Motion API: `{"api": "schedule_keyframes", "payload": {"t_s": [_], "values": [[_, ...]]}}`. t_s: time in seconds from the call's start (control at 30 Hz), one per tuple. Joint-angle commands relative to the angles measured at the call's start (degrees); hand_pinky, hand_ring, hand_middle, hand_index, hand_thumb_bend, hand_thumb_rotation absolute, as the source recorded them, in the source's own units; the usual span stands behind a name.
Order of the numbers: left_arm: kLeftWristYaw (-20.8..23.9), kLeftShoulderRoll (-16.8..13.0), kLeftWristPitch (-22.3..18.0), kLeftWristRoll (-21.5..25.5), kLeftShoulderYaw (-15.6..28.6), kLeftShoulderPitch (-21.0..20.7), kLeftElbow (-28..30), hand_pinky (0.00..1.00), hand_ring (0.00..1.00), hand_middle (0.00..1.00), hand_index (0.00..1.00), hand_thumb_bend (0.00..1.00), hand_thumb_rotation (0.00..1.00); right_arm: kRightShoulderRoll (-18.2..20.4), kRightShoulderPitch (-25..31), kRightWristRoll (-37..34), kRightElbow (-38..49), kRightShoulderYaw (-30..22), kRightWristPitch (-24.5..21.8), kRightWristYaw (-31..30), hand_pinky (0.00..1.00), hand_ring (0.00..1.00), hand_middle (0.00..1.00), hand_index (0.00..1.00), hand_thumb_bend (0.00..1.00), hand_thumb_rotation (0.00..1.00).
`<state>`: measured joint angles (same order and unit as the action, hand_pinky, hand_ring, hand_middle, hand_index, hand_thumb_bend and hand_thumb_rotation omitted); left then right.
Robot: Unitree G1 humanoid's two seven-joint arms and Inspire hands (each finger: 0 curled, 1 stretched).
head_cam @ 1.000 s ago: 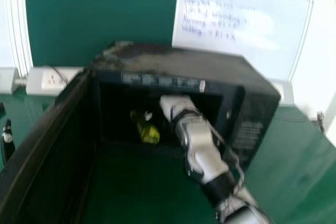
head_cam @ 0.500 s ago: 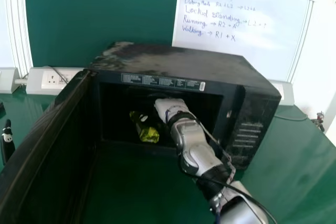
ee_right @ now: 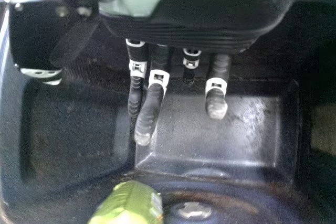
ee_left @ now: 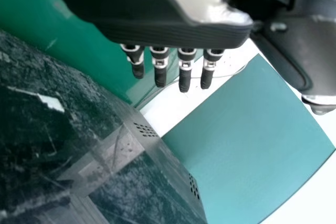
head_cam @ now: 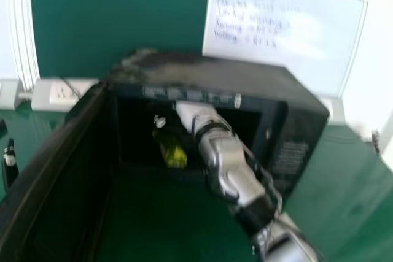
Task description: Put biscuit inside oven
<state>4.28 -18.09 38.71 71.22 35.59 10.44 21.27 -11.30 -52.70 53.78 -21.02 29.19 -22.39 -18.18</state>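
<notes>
In the head view my right hand [head_cam: 195, 113] is inside the upper part of the oven's [head_cam: 209, 75] opening. The biscuit packet [head_cam: 172, 151], yellow-green and dark, lies on the oven floor to the left of and below the hand. In the right wrist view the right hand [ee_right: 152, 103] has its fingers mostly curled, holding nothing, with a gap between them and the green packet [ee_right: 128, 203]. In the left wrist view the left hand [ee_left: 160, 66] has straight fingers, beside the dark, scuffed oven casing [ee_left: 63, 145].
The oven door [head_cam: 46, 176] stands swung open on the left. A socket box [head_cam: 61, 93] is behind the oven on the left, and a dark object [head_cam: 9, 164] lies left of the door. A whiteboard [head_cam: 282, 29] stands behind.
My right hand has moved slightly up and to the left inside the oven, away from the packet. The packet has stayed where it was.
</notes>
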Motion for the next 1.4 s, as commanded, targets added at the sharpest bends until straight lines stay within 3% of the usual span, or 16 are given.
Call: {"api": "schedule_keyframes", "payload": {"t_s": [0.0,0.07,0.17,0.27,0.4,0.53,0.57,0.6,0.63,0.77,0.87,0.9,0.97,1.1,1.37], "values": [[-0.35,-0.43,-0.47,0.34,-0.24,-0.31,-0.22,0.65,0.73,0.76,0.79,0.63,0.02,-0.75,1.72,-0.62,4.01,-1.57,-2.10,-0.98,0.09,0.16,0.27,0.72,0.73,0.05],[-0.41,-0.45,-0.55,0.20,-0.30,-0.32,-0.17,0.66,0.73,0.76,0.78,0.63,0.02,-1.19,2.75,-0.94,7.02,-2.15,-3.71,-2.76,0.11,0.18,0.29,0.74,0.74,0.16],[-0.33,-0.41,-0.60,0.17,-0.34,-0.35,-0.16,0.66,0.73,0.77,0.79,0.63,0.02,-1.82,4.16,-1.33,11.25,-2.97,-5.86,-5.34,0.12,0.18,0.30,0.75,0.76,0.22],[-1.03,-0.65,-0.86,-0.52,-0.53,-0.27,-0.09,0.66,0.73,0.77,0.78,0.64,0.02,-2.73,5.59,-1.64,16.68,-3.71,-8.39,-9.40,0.10,0.17,0.28,0.75,0.80,0.20],[-1.16,-0.88,-0.59,0.40,-0.31,-0.45,-0.72,0.66,0.73,0.77,0.78,0.63,0.02,-4.58,6.60,-1.19,24.04,-4.09,-12.15,-16.78,0.08,0.15,0.26,0.58,0.84,0.20],[-1.25,-0.99,-0.67,0.31,-0.38,-0.53,-0.84,0.66,0.74,0.77,0.79,0.64,0.02,-5.72,7.43,-0.90,27.61,-4.07,-14.03,-20.14,0.05,0.12,0.23,0.53,0.89,0.14],[-1.12,-1.00,-0.67,0.30,-0.40,-0.55,-0.76,0.66,0.73,0.77,0.79,0.64,0.02,-6.03,7.42,-0.85,28.01,-3.97,-14.26,-20.83,0.04,0.11,0.21,0.51,0.71,0.14],[-1.15,-1.05,-0.67,0.25,-0.41,-0.54,-0.72,0.66,0.73,0.77,0.79,0.64,0.02,-6.34,7.40,-0.82,28.45,-3.92,-14.55,-21.62,0.03,0.09,0.20,0.50,0.60,0.14],[-0.97,-1.05,-0.65,0.28,-0.42,-0.57,-0.63,0.66,0.73,0.77,0.79,0.64,0.02,-6.69,7.38,-0.65,28.83,-3.81,-14.77,-22.36,0.03,0.09,0.20,0.49,0.57,0.14],[-0.59,-1.13,-0.63,0.08,-0.56,-0.67,-0.37,0.66,0.73,0.77,0.79,0.65,0.03,-8.20,8.18,-1.10,30.24,-3.57,-13.72,-23.83,0.04,0.11,0.23,0.49,0.53,0.14],[-0.35,-1.09,-0.46,0.61,-0.56,-0.80,-0.38,0.66,0.73,0.77,0.80,0.65,0.02,-9.14,8.99,-1.68,31.38,-3.61,-13.05,-25.24,0.10,0.20,0.39,0.49,0.53,0.14],[-0.37,-1.06,-0.48,0.68,-0.57,-0.79,-0.35,0.66,0.73,0.77,0.80,0.64,0.02,-9.35,9.29,-1.82,31.84,-3.63,-12.94,-25.80,0.10,0.19,0.35,0.56,0.80,0.09],[-0.43,-1.06,-0.61,0.33,-0.71,-0.71,-0.14,0.67,0.74,0.77,0.80,0.63,0.02,-9.67,9.75,-1.31,33.10,-3.16,-13.45,-27.58,0.09,0.17,0.30,0.61,0.93,0.07],[0.11,-0.91,-0.56,0.48,-0.84,-0.75,0.23,0.66,0.74,0.77,0.80,0.63,0.03,-10.22,10.10,0.46,35.06,-1.53,-15.06,-32.89,0.06,0.12,0.24,0.70,0.94,0.08],[0.16,-0.86,-0.87,-0.20,-1.27,-0.99,0.20,0.66,0.74,0.77,0.79,0.61,0.04,-10.43,13.18,2.87,38.26,0.26,-15.78,-38.58,0.07,0.14,0.27,0.89,0.94,0.05]]}}
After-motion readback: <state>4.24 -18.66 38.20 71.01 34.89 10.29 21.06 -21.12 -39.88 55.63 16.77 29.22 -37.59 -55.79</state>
